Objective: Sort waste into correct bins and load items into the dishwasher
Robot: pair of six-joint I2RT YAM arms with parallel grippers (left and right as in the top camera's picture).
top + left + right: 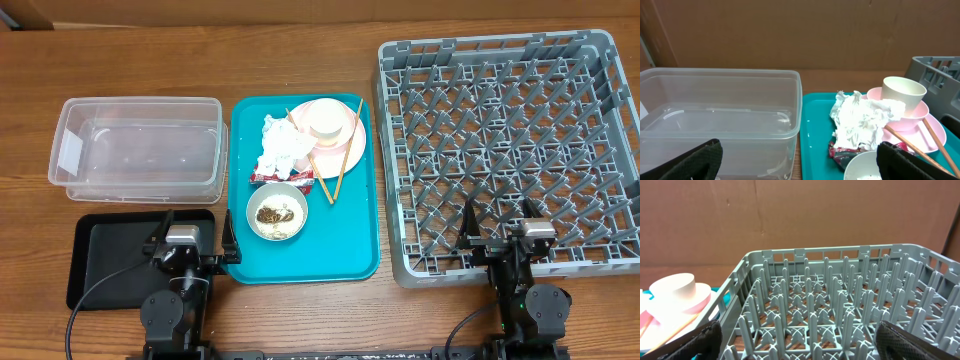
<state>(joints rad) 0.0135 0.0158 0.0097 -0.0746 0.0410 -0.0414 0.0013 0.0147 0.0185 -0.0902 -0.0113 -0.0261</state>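
left gripper (196, 236) & right gripper (500, 236) both wide open, empty: left at teal tray (345, 240) left edge, right well right of tray over dish rack (520, 130); napkin (283, 150), cup (328, 120), plate (330, 160), bowl (252, 205) on tray

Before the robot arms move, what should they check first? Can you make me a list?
1. Left gripper and right gripper open and empty: ok.
2. Clear tub has room for rubbish: ok, nothing is in it.
3. Black tray bare: cannot tell, the left arm hides part of it.
4. Dish rack free for dishes: ok, no dishes are in it.
5. Napkin free to grab: ok, it lies uncovered on the teal tray.
6. Plate free to lift: not ok, the cup stands on it and the chopsticks lie across it.
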